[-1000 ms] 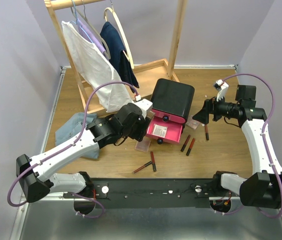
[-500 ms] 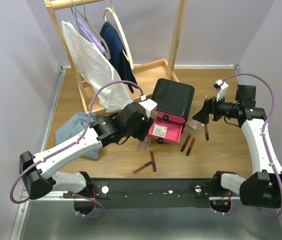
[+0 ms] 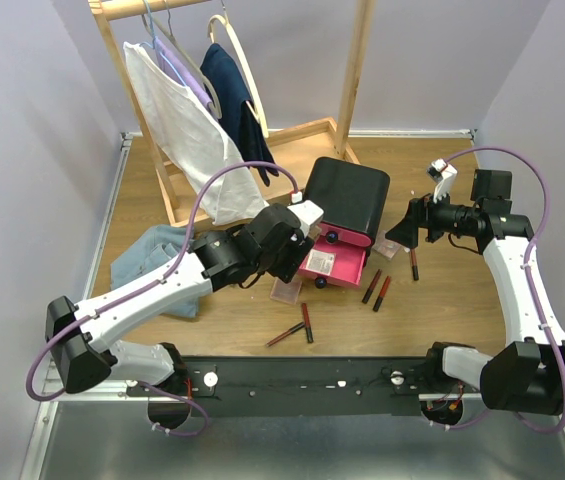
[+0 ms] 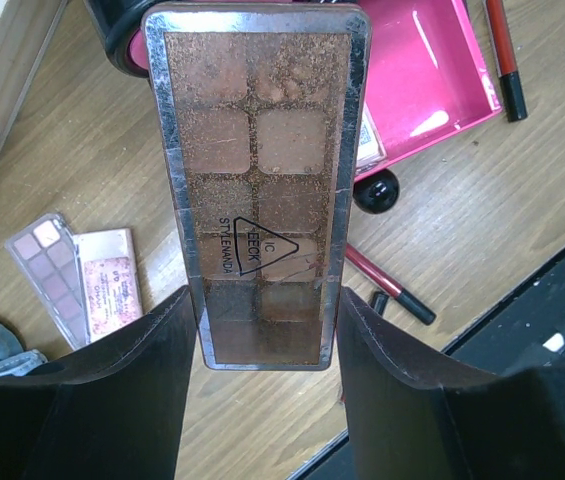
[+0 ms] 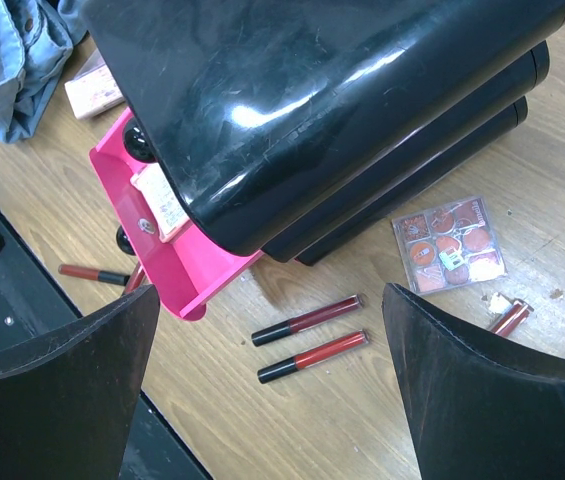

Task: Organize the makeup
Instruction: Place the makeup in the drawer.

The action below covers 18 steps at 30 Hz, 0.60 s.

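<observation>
A palette is held clamped in the left gripper, mid-frame above the open drawer (a case lies inside). Placing is judged in hand; lowering and release are called for. The right gripper is spread wide, empty.

Pink drawer half behind the palette — it and one lip tube past the top edge
</observation>
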{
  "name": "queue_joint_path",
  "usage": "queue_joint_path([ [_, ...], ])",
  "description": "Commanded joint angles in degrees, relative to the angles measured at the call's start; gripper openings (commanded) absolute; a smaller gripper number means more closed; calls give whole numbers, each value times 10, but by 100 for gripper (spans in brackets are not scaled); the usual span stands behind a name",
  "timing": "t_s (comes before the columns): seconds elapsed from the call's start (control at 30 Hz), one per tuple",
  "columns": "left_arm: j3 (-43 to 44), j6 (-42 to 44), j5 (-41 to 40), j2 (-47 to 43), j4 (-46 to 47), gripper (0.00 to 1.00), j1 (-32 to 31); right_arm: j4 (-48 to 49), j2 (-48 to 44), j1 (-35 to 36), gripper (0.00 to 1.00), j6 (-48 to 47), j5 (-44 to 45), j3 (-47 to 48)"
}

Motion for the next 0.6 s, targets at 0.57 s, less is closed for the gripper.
queue_joint_path([
  [0.57,40,107,-16,40,-15,19,-8,5,16,-4,100,-9,-5,30],
])
